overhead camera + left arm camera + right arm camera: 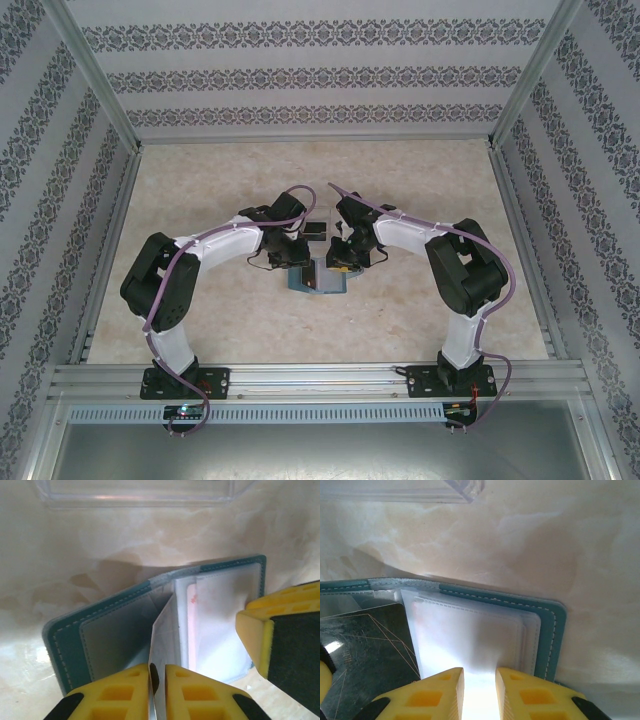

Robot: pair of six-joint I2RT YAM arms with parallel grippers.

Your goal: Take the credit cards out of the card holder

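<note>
1. Left gripper [157, 674], nearest the lens in the left wrist view: yellow fingers almost together, around a thin dark card. The card stands upright between them.
2. Card holder lies open like a book on the marbled table [545, 540], mid-table between the two arms, spine running from near to far. Its teal left cover is flat, with a grey inner pocket showing.
3. One credit card [365, 655], dark with thin line markings, stands upright between the left gripper's fingers, just left of the white sleeve stack, partly hidden at the near edge.
4. White sleeve stack [470, 635] covers the right half. The teal stitched border shows on its far and right sides.
5. Right gripper [479, 679] is over the right half, yellow fingers a little apart, with the sleeve stack in the gap. Cannot tell whether it is pinched.
6. Clear plastic tray [135, 492] is on the far side of the holder, apart from it. A small dark rectangle [316, 228] shows there in the top view, too small to identify.
</note>
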